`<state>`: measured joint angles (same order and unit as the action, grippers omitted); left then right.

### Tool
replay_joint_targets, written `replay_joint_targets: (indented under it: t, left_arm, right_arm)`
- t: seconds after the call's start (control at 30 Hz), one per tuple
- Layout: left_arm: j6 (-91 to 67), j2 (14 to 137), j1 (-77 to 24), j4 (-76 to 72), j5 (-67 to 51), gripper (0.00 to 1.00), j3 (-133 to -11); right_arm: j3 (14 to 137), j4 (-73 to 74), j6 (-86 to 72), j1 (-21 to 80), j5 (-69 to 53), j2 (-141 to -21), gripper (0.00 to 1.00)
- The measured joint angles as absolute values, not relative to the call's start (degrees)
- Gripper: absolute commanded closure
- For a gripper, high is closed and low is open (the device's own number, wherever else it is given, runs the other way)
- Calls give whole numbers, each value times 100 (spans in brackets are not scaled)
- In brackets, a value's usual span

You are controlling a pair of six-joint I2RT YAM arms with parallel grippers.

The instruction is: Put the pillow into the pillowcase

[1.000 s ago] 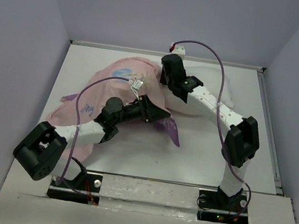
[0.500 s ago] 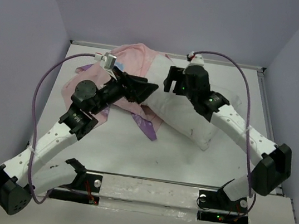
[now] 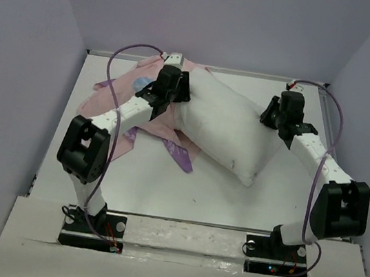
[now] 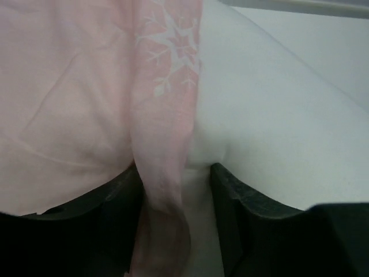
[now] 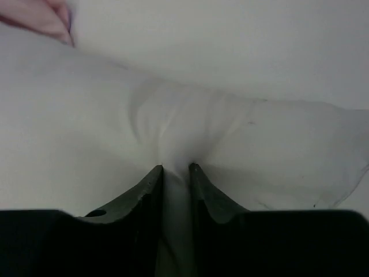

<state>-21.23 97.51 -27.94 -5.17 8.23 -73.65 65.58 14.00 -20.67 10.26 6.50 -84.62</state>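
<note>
At the back-left of the counter the pillowcase lies crumpled, pink reverse up, with a purple flap sticking out under the pillow. The pillow lies diagonally across mid-counter. Its far-left end touches the case and its body is fully exposed.

Left end effector: closing on a fold of the case with a snowflake print, right against the pillow's end. Whether that fold is the hem of the opening, cannot tell.
Right end effector: pressed together on a tuck of pillow fabric at the pillow's right edge, and the fabric puckers into the grip.

Step, as judged: insertion just starting. One arm is closing on the case and the other holds the pillow, with nothing inside yet. Task looks early.

Next move likely calls for:
- left lifts its fold up and away so the mouth gapes, if it does hold one layer only
- right drives the pillow along its long axis toward back-left, low to the counter
- a corner goes in first, not the flat end

Risk: the pillow is soft, so a push from the far edge may buckle it instead of feeding it. The crumpled case may slide with it unless left anchors it.
</note>
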Motion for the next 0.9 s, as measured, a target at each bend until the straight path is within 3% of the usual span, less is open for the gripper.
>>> replay_joint_targets:
  t: [0.03, 0.2, 0.4, 0.43, 0.47, 0.5, 0.53, 0.57, 0.6, 0.63, 0.73, 0.8, 0.9]
  left_arm:
    - [-2003, 10014, -2775, -427, 867, 64, -7697]
    - [-1710, 10442, -2742, -410, 972, 97, -8291]
    - [-1544, 10401, -2596, -521, 906, 100, -8202]
    - [-1551, 10342, -2596, -598, 869, 97, -8097]
    - [-1553, 10254, -2600, -644, 838, 72, -7972]
    - [-1559, 10156, -2604, -663, 821, 52, -7859]
    - [-1566, 10073, -2613, -666, 819, 35, -7780]
    - [-1588, 9937, -2620, -657, 801, 14, -7671]
    - [-1638, 9819, -2624, -659, 773, 8, -7590]
    - [-1673, 9668, -2626, -659, 742, 4, -7502]
    - [-1719, 9253, -2659, -607, 690, 3, -7345]
    - [-1730, 8853, -2733, -475, 696, 3, -7301]
    - [-1702, 8350, -2987, -340, 797, 3, -7314]
  right_arm:
    - [6403, 1308, -2097, 1037, 517, -8482, 100]
    - [5572, 978, -2224, 1702, 397, -7959, 100]
    - [4825, 978, -2512, 3415, 626, -6764, 100]
    - [4764, 1026, -2541, 3599, 519, -6630, 100]
    - [4740, 1092, -2550, 3756, 364, -6539, 97]
    - [4744, 1157, -2547, 3885, 252, -6484, 85]
    - [4770, 1208, -2545, 4010, 237, -6484, 85]
    - [4838, 1280, -2515, 4250, 209, -6525, 65]
    - [4912, 1321, -2493, 4440, 183, -6584, 56]
    - [5118, 1400, -2427, 4731, 78, -6742, 39]
    - [5758, 1455, -2257, 5155, -248, -7194, 23]
    - [6040, 1461, -2071, 5297, -279, -7260, 23]
    - [6224, 1466, -1813, 4939, -292, -6965, 40]
